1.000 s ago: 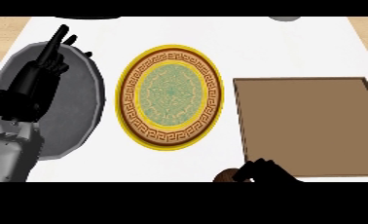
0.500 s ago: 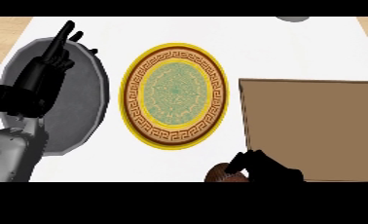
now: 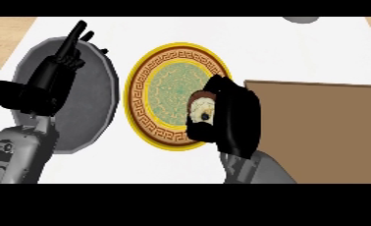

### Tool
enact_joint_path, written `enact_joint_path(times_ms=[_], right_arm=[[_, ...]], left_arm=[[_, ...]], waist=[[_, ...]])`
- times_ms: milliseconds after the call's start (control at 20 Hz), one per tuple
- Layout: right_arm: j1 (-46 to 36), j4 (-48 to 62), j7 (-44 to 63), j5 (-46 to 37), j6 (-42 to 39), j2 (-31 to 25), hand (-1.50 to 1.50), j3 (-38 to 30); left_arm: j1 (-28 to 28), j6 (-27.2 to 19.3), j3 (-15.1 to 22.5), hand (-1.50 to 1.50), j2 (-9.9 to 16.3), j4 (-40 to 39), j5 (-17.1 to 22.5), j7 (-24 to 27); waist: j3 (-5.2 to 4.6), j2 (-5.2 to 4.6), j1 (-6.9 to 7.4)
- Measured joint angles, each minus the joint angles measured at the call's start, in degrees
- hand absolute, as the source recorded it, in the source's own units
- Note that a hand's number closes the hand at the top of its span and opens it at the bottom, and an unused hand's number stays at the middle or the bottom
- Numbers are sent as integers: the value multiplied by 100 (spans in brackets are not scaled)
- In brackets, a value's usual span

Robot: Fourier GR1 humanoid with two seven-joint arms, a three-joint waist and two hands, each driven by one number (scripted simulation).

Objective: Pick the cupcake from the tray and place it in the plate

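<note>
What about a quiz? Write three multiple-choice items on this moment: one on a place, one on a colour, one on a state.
1. Where is the cupcake?
A. over the plate's right part
B. on the tray
C. on the grey disc

2. What colour is the plate's rim?
A. blue
B. yellow
C. white

3. What state is the right robot hand in?
A. open and flat
B. curled on nothing
C. curled round the cupcake

Key: 1 A, the cupcake shows against the plate, left of the brown tray. 2 B, a yellow band rings the plate. 3 C, black fingers wrap the cupcake.
</note>
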State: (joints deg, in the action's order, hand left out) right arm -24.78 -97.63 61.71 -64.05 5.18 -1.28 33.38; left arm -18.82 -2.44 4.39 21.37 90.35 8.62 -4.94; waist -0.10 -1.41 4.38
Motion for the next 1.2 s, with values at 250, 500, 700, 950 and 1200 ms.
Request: enact_joint_path(times_ms=[250,500,700,950,1200], right_arm=[[-774,1339,-26,607,767,61,-150,-402],[-1505,2452,-367,1429,1759,84,-150,-525],[-1926,3083,-642,1774,2774,98,-150,-603],[-2283,3360,-846,2170,3871,101,-150,-614],[-2402,3382,-1029,2514,4576,101,-150,-747]], left_arm=[[-48,29,14,0,-36,-17,-9,7],[-154,57,35,0,-81,-104,-27,-29],[-196,84,-10,0,-74,-120,-5,-60],[-132,122,-118,0,-37,-151,29,-24],[94,163,-255,0,36,-30,70,-39]], waist=[[8,5,67],[14,0,109],[15,10,101],[14,46,20],[12,97,-148]])
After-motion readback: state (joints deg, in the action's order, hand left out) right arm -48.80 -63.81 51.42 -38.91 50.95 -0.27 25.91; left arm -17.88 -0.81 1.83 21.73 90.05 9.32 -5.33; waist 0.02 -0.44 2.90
